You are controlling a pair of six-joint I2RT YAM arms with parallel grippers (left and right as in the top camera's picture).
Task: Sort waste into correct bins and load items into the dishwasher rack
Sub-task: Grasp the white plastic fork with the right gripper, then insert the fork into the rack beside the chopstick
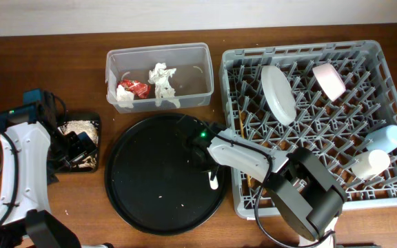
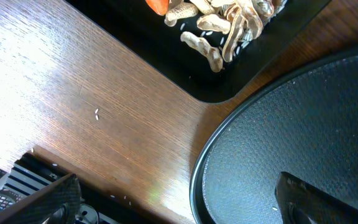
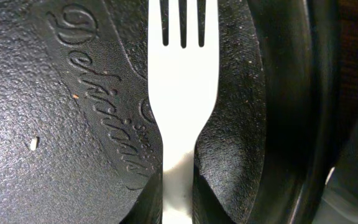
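Note:
My right gripper (image 1: 198, 150) is low over the large round black tray (image 1: 150, 186) and shut on the handle of the white plastic fork (image 3: 182, 93); the fork's end shows in the overhead view (image 1: 214, 180). The fingers (image 3: 178, 190) pinch the handle from both sides. My left gripper (image 1: 76, 148) is open and empty (image 2: 179, 208) at the shallow black tray (image 1: 94, 165), which holds beige food scraps (image 2: 229, 25) and an orange carrot (image 2: 157, 5). The clear tub (image 1: 160, 48) holds white tissues (image 1: 163, 81) and the red wrapper (image 1: 135, 87).
The grey dishwasher rack (image 1: 225, 103) at the right holds the white plate (image 1: 278, 93), pink bowl (image 1: 329, 79), pale blue cup (image 1: 386, 138), small white cup (image 1: 371, 164) and a chopstick (image 1: 240, 124). Small crumbs lie on the round tray (image 2: 303, 137).

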